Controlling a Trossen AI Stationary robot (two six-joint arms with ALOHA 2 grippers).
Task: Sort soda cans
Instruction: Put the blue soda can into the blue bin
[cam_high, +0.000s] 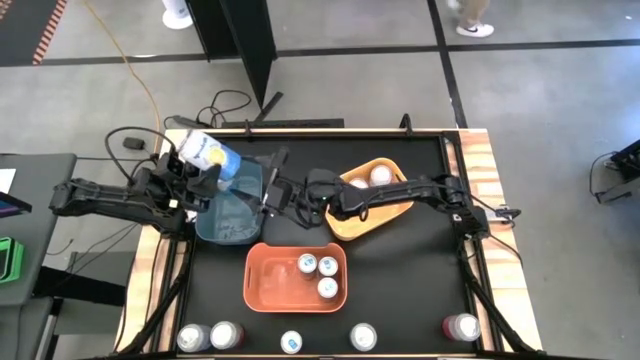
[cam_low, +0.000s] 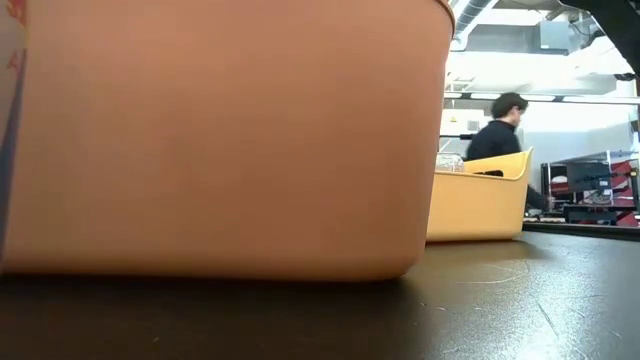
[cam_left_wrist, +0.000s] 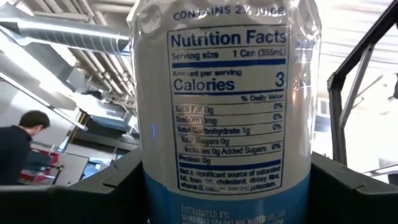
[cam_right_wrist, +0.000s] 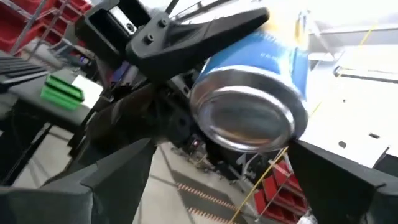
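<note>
Blue-and-white can reads "Nutrition Facts" (Calories 3), clamped in the left claw; right claw spread wide, holding nothing, beside it.

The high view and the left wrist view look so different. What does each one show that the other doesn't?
Only the high view shows the whole table: the blue bin, the orange bin with three cans, the yellow bin, five more cans along the near edge, and the open right gripper beside the blue bin. Only the left wrist view shows the nutrition label. Both show the blue-labelled can clamped in the left gripper.
</note>
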